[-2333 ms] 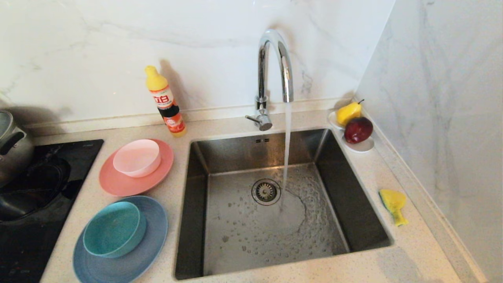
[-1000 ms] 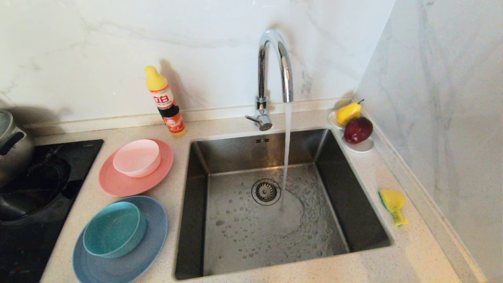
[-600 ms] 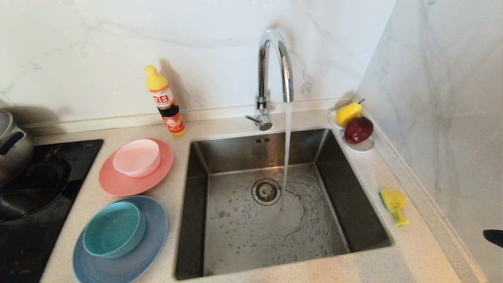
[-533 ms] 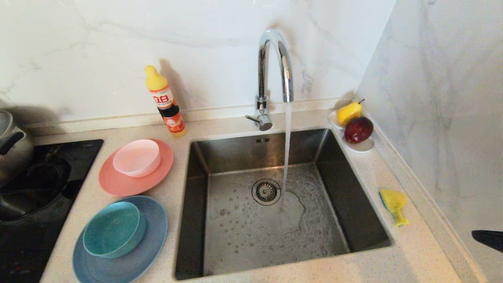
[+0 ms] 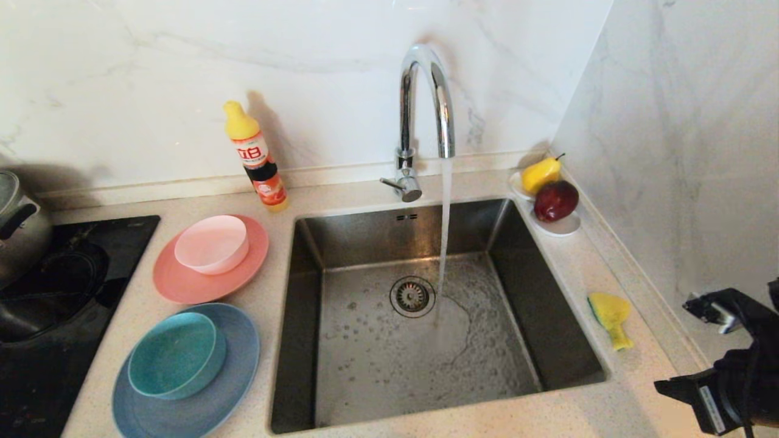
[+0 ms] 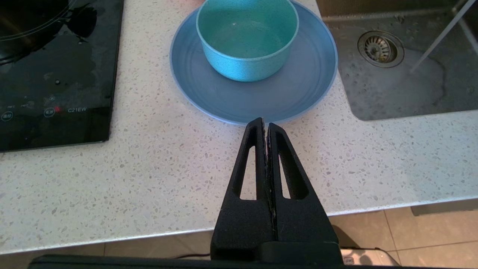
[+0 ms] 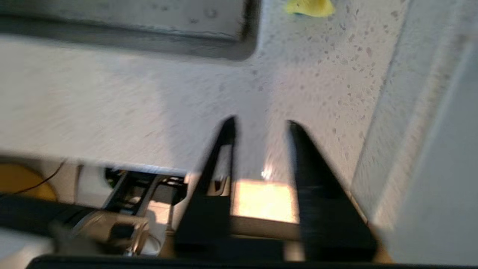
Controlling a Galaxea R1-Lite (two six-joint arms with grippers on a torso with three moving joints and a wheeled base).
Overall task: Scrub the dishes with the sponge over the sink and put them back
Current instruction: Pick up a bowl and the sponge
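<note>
The yellow sponge (image 5: 610,316) lies on the counter right of the sink (image 5: 304,316), where water runs from the tap (image 5: 426,97). On the sink's left, a pale pink bowl (image 5: 212,243) sits on a salmon plate (image 5: 243,271) and a teal bowl (image 5: 173,354) on a light blue plate (image 5: 240,371). My right arm (image 5: 739,377) is at the lower right, short of the sponge (image 7: 309,7). Its gripper (image 7: 261,125) is open and empty over the counter's front edge. My left gripper (image 6: 265,121) is shut and empty, just in front of the blue plate (image 6: 261,101).
A detergent bottle (image 5: 255,158) stands behind the plates. A white saucer (image 5: 563,228) with a pear and an apple sits at the sink's back right corner. The black hob (image 5: 73,286) and a steel pot (image 5: 18,219) are far left. A marble wall (image 5: 681,152) runs close beside the sponge.
My right arm has come into the head view from the lower right edge and now reaches over the counter toward the sponge. The dishes and sponge have not moved.
</note>
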